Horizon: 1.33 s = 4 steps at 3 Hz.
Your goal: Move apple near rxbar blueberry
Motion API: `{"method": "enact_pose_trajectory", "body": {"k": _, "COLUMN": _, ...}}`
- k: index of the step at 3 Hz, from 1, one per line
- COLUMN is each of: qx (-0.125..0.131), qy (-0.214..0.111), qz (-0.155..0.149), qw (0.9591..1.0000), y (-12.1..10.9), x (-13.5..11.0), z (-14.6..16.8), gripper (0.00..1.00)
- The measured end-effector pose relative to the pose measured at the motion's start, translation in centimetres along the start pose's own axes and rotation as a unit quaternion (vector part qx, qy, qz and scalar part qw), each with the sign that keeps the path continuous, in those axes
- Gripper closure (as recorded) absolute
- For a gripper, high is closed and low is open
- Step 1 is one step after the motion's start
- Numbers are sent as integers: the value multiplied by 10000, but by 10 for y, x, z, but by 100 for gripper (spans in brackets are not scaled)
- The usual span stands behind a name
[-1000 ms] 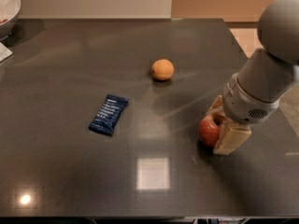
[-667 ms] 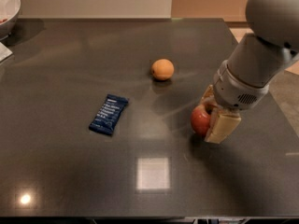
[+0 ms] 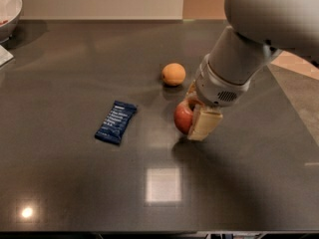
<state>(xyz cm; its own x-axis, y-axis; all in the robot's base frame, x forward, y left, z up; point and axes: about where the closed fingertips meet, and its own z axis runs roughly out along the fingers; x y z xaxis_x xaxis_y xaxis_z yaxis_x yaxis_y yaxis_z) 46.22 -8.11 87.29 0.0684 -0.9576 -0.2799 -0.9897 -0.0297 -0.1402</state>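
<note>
Currently the gripper [image 3: 195, 114] is right of the rxbar blueberry [image 3: 115, 122], apart from it, with its jaws closed on the apple [image 3: 182, 118]. One pale finger [image 3: 204, 125] presses the apple's right side, the other is mostly hidden behind it. The apple sits in that grip, right of the bar with a gap of bare dark table [image 3: 75, 59] between them; cannot tell if it touches the table or hangs just above. An orange fruit [image 3: 173, 74] lies up and right of the bar, just behind the apple, not touching. A white bowl [image 3: 7, 6] sits far up-left of the bar at the table edge. Handling guess: the apple is firm, smooth-skinned, fairly heavy and round, so it may slip or roll on release. A hold across the widest middle looks right, with a moderate squeeze to avoid bruising. The bar is flat and light and would slide if bumped, so the apple should go down beside it, not against it.
</note>
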Motion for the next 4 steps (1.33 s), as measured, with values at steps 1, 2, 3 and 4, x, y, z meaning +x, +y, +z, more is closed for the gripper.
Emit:
{"method": "enact_pose_trajectory", "body": {"k": 1, "qx": 134, "qy": -215, "qz": -270, "qw": 9993, "y": -6, "x": -35, "z": 16, "gripper": 100}}
{"method": "enact_pose_trajectory", "body": {"k": 2, "qx": 217, "qy": -413, "qz": -537, "qw": 9975, "y": -11, "x": -65, "z": 27, "gripper": 100}}
{"method": "enact_pose_trajectory", "body": {"k": 3, "qx": 278, "qy": -545, "qz": -729, "qw": 9955, "y": -14, "x": -85, "z": 33, "gripper": 100}}
{"method": "enact_pose_trajectory", "body": {"k": 4, "qx": 209, "qy": -548, "qz": -918, "qw": 9941, "y": -16, "x": -99, "z": 49, "gripper": 100}}
